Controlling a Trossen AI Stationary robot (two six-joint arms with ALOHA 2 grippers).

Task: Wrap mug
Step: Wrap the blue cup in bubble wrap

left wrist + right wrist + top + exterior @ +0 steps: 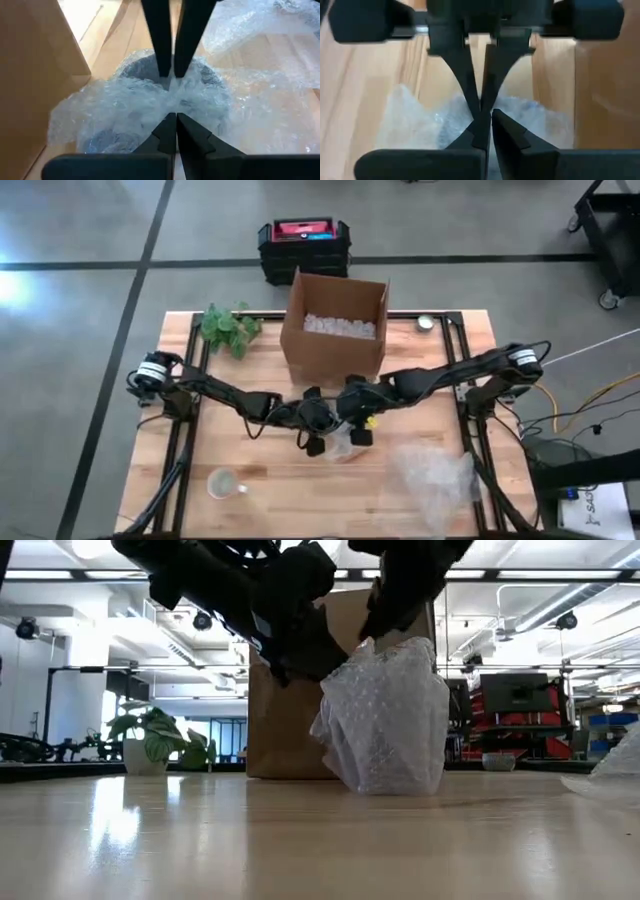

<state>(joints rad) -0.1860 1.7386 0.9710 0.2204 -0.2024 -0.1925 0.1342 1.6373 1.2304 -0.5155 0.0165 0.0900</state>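
At the centre of the high view, before the cardboard box (335, 325), the left gripper (171, 116) and right gripper (485, 111) pinch the bubble wrap (385, 720) gathered over the mug (150, 75): soft, slippery film, fragile inside, best held at the bunched top.

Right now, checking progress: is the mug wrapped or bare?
Wrapped: bubble wrap covers it all round, gathered at the top, where both hands, left and right, pinch it.

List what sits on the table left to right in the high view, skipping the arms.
Potted plant → clear cup → cardboard box → bubble-wrapped mug → loose bubble wrap. The small round thing at the back right overlaps the loose wrap in left-right position, so it is left out.
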